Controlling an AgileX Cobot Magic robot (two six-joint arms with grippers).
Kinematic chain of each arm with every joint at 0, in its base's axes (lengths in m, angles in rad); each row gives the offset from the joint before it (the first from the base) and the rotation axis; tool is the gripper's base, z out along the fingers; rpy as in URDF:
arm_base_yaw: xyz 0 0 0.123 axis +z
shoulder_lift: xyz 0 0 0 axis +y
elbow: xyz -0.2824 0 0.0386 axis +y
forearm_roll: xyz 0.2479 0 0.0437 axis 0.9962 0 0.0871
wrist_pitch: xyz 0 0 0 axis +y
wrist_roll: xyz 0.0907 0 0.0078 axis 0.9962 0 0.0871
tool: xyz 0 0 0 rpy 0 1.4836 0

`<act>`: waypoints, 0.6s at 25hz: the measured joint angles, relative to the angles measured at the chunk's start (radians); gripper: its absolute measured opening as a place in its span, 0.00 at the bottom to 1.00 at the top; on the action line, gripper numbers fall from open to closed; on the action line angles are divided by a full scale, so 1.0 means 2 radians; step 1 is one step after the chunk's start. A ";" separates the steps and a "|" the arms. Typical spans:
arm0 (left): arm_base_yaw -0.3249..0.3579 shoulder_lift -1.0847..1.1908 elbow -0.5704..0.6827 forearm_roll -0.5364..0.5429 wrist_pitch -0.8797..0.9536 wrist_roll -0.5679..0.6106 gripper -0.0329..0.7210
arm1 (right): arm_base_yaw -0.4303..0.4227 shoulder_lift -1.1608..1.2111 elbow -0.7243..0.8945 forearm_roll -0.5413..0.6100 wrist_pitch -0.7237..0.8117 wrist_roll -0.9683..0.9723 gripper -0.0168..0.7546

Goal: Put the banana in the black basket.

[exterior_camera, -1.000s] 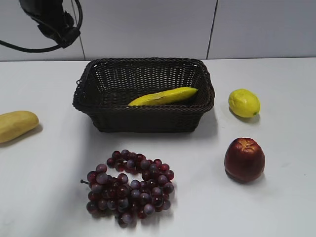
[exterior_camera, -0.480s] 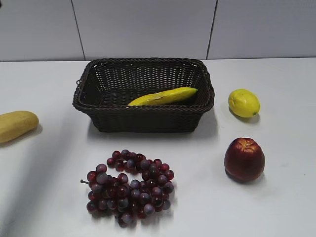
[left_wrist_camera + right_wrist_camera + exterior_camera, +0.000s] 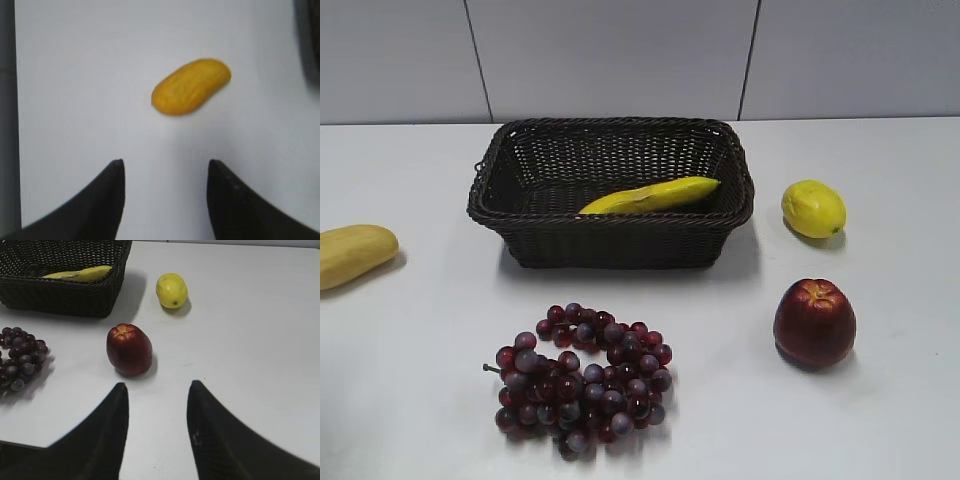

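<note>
1. Banana lies inside black basket, far centre of table.
2. Left gripper: fingers spread, empty, above orange-yellow fruit.
3. Right gripper: fingers spread, empty, near apple.

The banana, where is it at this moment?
In the exterior view the banana lies inside the black basket, along its front wall toward the right end; the lemon sits outside, to the right.

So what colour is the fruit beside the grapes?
Dark red apple with yellowish streaks, clearest in the right wrist view.
</note>
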 joint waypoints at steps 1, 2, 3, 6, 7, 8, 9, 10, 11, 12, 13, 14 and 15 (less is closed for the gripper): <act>0.000 -0.024 0.026 -0.004 -0.006 0.000 0.71 | 0.000 0.000 0.000 0.000 0.000 0.000 0.41; 0.000 -0.045 0.047 -0.008 -0.011 0.000 0.71 | 0.000 0.000 0.000 0.000 0.000 0.000 0.41; 0.000 -0.072 0.070 -0.011 -0.019 0.000 0.71 | 0.000 0.000 0.000 0.000 0.000 0.000 0.41; 0.000 -0.139 0.132 -0.021 -0.042 0.000 0.70 | 0.000 0.000 0.000 0.000 0.000 0.000 0.41; 0.000 -0.158 0.148 -0.023 -0.049 0.000 0.70 | 0.000 0.000 0.000 0.000 0.000 0.000 0.41; 0.000 -0.181 0.169 -0.024 -0.055 0.000 0.69 | 0.000 0.000 0.000 0.000 0.000 0.000 0.41; 0.000 -0.200 0.183 -0.024 -0.057 0.000 0.69 | 0.000 0.000 0.000 0.000 0.000 0.000 0.41; 0.000 -0.225 0.197 -0.025 -0.059 0.000 0.68 | 0.000 0.000 0.000 0.000 0.000 0.000 0.41; 0.000 -0.243 0.208 -0.026 -0.059 0.000 0.67 | 0.000 0.000 0.000 0.000 0.000 0.000 0.41; 0.000 -0.264 0.218 -0.029 -0.060 0.000 0.67 | 0.000 0.000 0.000 0.000 0.000 0.000 0.41; 0.000 -0.281 0.227 -0.031 -0.061 0.000 0.66 | 0.000 0.000 0.000 0.000 0.000 0.000 0.41; 0.000 -0.301 0.233 -0.033 -0.061 0.000 0.66 | 0.000 0.000 0.000 0.000 0.000 0.000 0.41; 0.000 -0.318 0.238 -0.035 -0.059 0.000 0.66 | 0.000 0.000 0.000 0.000 0.000 0.000 0.41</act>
